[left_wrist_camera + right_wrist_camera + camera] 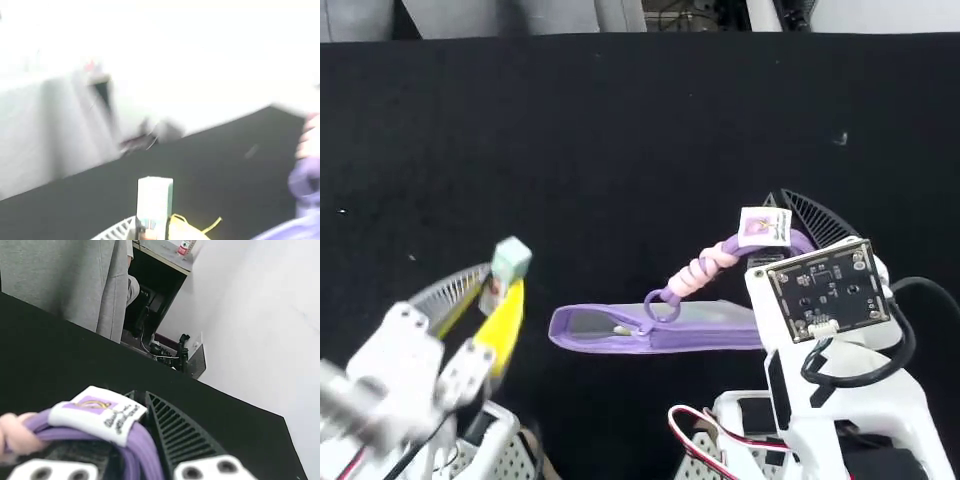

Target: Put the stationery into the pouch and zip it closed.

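The purple pouch [660,328] is held up above the black table, its opening facing left. A pink coiled strap [705,268] runs from its ring up to a white label [765,226]. My right gripper [775,240] is shut on the purple end by that label; the right wrist view shows the purple fabric [140,445] and label [100,415] between the black fingers [180,435]. My left gripper [503,280] hangs left of the pouch, above the table, shut on a small pale-green and white block [510,258]. The block [155,202] stands upright in the left wrist view, with the pouch [305,185] off to one side.
Black cloth [620,130] covers the table out to its far edge. Grey fabric and a white wall stand beyond it. Both arm bases sit at the near edge, the right arm's camera board [825,290] just behind the pouch's right end.
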You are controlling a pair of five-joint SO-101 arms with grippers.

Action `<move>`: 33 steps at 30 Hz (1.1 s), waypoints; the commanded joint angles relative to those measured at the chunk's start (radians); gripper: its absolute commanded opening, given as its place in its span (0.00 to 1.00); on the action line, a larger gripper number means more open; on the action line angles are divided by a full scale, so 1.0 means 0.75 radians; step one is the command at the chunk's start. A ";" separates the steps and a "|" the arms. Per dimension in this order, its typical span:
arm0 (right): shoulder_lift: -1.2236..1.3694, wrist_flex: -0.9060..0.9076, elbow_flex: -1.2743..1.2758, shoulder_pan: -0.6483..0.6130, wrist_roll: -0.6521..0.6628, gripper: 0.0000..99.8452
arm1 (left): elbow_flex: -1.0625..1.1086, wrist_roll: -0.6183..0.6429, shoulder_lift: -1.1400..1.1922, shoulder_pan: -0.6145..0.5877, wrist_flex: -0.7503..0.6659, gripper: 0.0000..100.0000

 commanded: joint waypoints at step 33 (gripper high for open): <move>0.015 -0.106 -0.013 0.194 -0.006 0.01 | 0.686 0.221 -0.068 0.560 -0.612 0.03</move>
